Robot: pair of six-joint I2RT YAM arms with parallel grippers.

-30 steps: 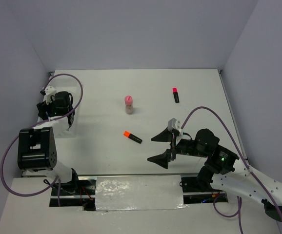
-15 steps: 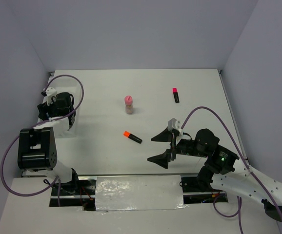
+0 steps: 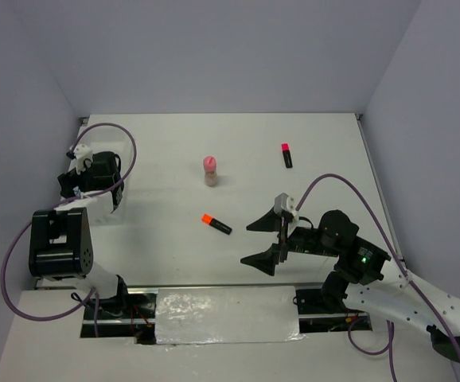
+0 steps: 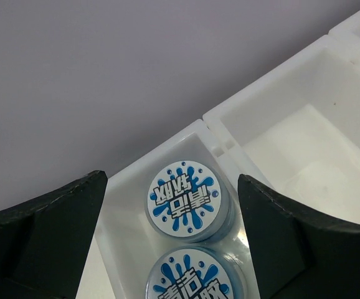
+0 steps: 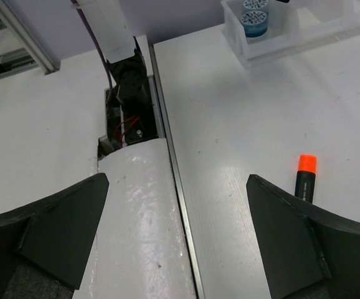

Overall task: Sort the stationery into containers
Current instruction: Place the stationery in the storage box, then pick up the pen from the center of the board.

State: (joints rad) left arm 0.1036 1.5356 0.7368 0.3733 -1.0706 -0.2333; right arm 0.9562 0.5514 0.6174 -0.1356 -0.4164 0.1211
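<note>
The orange-capped marker [image 3: 216, 224] is lying flat mid-table, apparently light, stiff and smooth, and likely to roll if nudged, so it is best pinched across its black barrel. The right gripper [image 3: 246, 243] is gaping wide and empty at its four o'clock. The left gripper [image 4: 172, 180] is hanging wide open over the tray [image 4: 292, 131] at the table's nine o'clock, with two blue rolls [image 4: 184, 199] lying inside.
</note>
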